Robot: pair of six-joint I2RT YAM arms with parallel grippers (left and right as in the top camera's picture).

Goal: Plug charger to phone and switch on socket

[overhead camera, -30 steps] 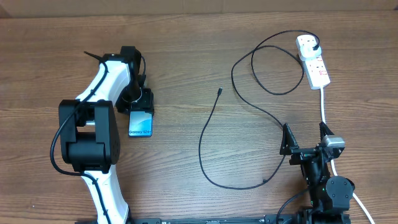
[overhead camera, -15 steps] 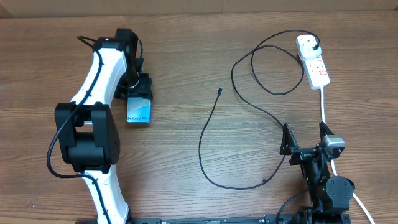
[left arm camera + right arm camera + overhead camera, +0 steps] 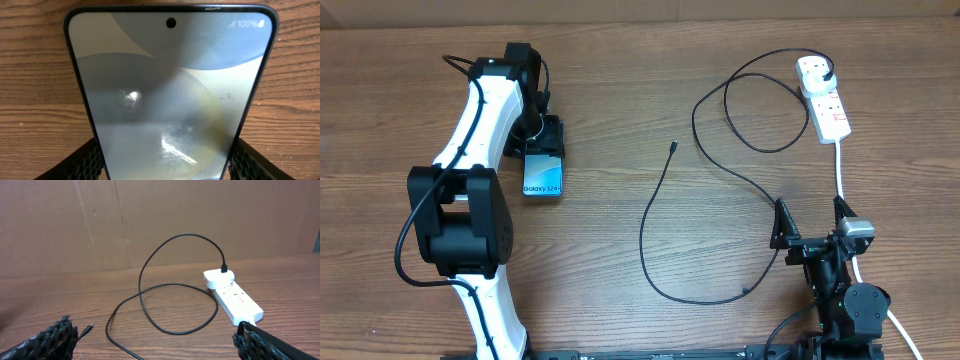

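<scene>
Contact is seen between the left gripper (image 3: 544, 160) and the phone (image 3: 544, 182): the phone is gripped across its width, screen up, in the left half of the tabletop (image 3: 620, 60), about midway between the back and front edges. In the left wrist view the fingers (image 3: 94, 159) are pressed against the two long edges of the phone (image 3: 170, 90) near its middle, and the end with the camera hole projects beyond them over the wood. Whether the phone is lifted or lies flat cannot be told.

The charger (image 3: 642, 230) is laid across the middle of the tabletop, well apart from the phone. Its connector tip (image 3: 674, 147) lies free near the centre, and its plug (image 3: 830, 72) is seated in the socket (image 3: 825, 100) near the back right corner.

The right gripper (image 3: 810, 220) is held wide open near the front edge on the right, with nothing between its fingers. The charger's cable passes just beside one finger, and the white cord (image 3: 841, 165) of the socket is run toward the other.
</scene>
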